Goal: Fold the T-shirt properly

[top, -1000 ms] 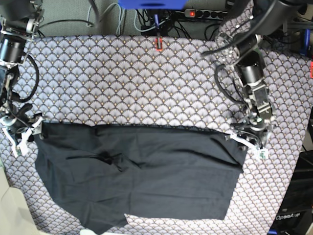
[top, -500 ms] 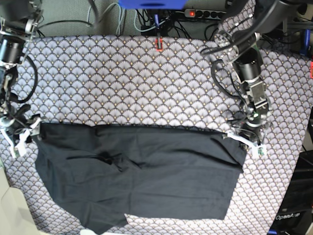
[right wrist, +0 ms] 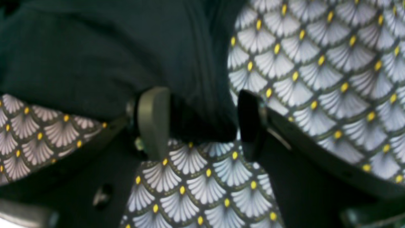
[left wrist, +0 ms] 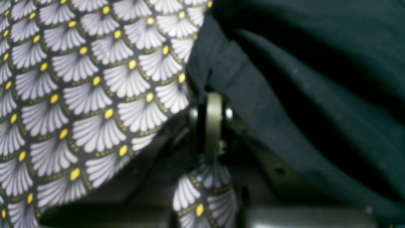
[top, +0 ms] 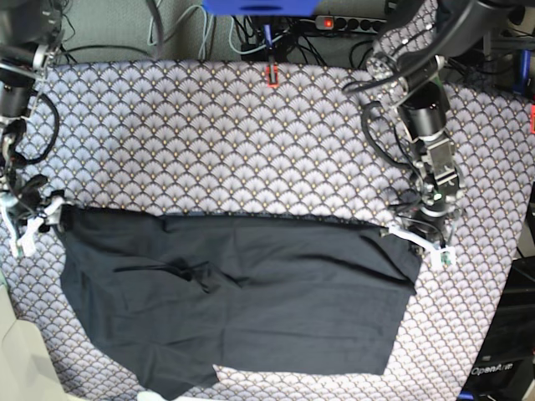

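The black T-shirt (top: 234,292) lies flat across the near half of the fan-patterned tablecloth (top: 234,142), with one sleeve hanging at the front left. At the shirt's upper right corner sits my left gripper (top: 418,238). In the left wrist view the left gripper (left wrist: 210,98) is shut, with the edge of the T-shirt (left wrist: 284,79) bunched and pinched between its fingertips. My right gripper (top: 35,221) is at the upper left corner. In the right wrist view the right gripper (right wrist: 202,123) is open, and a corner of the T-shirt (right wrist: 110,57) lies between its fingers (right wrist: 153,120).
A small red marker (top: 272,75) sits at the far edge of the table. Behind it are a power strip (top: 351,22), cables and a blue block (top: 259,7). The tablecloth's right edge (top: 518,251) runs close to my left arm.
My left gripper has closed on the shirt's right corner and shifted slightly. The right gripper has edged up and left at the shirt's left corner and stays open.
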Available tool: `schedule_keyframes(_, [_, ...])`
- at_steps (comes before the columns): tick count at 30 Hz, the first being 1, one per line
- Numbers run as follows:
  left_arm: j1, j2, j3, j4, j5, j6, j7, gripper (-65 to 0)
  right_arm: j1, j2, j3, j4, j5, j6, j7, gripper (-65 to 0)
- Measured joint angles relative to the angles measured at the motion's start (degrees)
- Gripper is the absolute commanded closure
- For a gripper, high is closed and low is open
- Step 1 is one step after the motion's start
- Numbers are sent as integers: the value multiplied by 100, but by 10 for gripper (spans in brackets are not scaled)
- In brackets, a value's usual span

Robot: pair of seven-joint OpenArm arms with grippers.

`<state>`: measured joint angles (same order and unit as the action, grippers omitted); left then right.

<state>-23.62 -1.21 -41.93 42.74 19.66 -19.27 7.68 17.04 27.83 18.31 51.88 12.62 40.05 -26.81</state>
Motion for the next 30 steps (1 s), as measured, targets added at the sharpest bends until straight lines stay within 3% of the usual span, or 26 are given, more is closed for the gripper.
schedule_keyframes(9, [2, -149, 15, -39, -2, -129, 46, 0, -197, -28, -11, -81, 20, 0, 142, -339])
schedule_keyframes(12, [7, -181, 15, -39, -26, -192, 70, 0, -280, -28, -11, -79, 24, 0, 437, -261])
schedule_keyframes(16, [7, -179, 17, -39, -24, -175, 66, 0, -407, -42, -11, -81, 17, 0, 470, -95])
schedule_keyframes(19, [7, -181, 15, -44, -24, -177, 63, 0, -404, -37, -11, -79, -66, -2, 479, -18])
schedule_keyframes(23, [0, -181, 33, -9, -35, -181, 192, 0, -358, -42, -15, -79, -525, 0, 527, -8])
schedule_keyframes(30, [-11, -323, 50, 9, -116, -304, 391, 0, -358, 28, -9, -57, -638, 4, 535, -6])
